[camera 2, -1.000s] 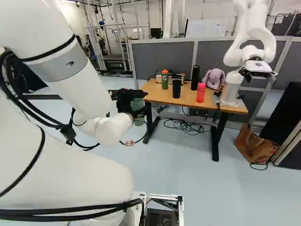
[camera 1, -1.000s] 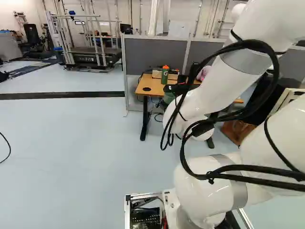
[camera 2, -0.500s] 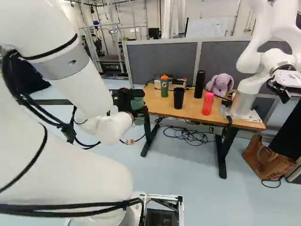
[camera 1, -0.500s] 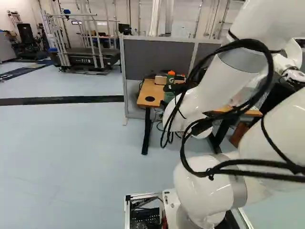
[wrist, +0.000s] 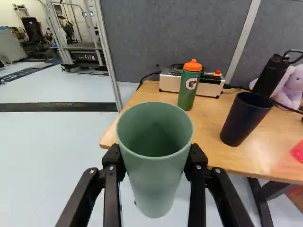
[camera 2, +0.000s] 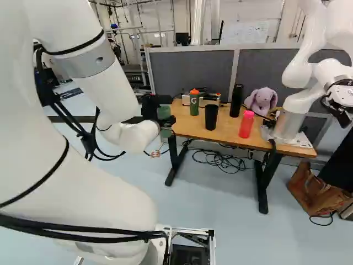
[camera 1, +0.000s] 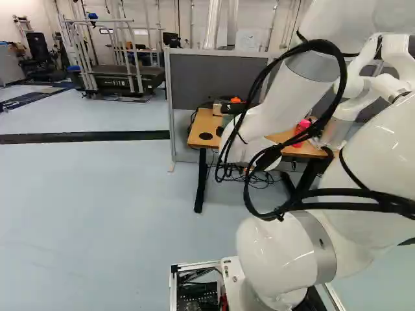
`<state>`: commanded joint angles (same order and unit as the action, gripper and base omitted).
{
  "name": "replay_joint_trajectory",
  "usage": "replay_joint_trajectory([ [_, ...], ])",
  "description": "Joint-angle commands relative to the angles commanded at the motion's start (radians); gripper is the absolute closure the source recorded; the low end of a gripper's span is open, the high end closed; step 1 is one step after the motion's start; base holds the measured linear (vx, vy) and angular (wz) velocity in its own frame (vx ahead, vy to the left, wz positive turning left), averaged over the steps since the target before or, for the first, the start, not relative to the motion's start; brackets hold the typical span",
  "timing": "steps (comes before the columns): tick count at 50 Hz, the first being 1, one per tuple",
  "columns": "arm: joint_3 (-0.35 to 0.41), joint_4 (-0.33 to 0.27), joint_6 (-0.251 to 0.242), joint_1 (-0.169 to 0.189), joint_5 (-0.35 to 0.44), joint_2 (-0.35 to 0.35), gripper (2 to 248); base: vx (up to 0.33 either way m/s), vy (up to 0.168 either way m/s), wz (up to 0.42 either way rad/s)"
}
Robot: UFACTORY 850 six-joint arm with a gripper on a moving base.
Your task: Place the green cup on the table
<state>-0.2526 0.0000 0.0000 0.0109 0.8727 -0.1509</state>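
black two-finger claw (camera 2: 165, 120) gripping tapered green cup (wrist: 155, 177) near left end of wooden worktop (camera 2: 227, 131), right base view.

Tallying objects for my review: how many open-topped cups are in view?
2: the green cup, held in the gripper, and the black cup, standing on the table near the green bottle. The arm may hide others.

In the left base view, the arm (camera 1: 279, 97) hides part of the surface (camera 1: 202, 124); the wrist view's edge crops the pink bottle (wrist: 298, 151) and plush toy (wrist: 289, 90).
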Motion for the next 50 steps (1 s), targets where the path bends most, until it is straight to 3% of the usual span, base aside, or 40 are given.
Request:
replay_joint_trajectory([
  [18, -0.095, 0.0, 0.0, 0.009, 0.0, 0.057, 124, 0.0, 0.0, 0.0],
  [50, -0.268, 0.0, 0.0, 0.025, 0.0, 0.234, 124, 0.0, 0.0, 0.0],
])
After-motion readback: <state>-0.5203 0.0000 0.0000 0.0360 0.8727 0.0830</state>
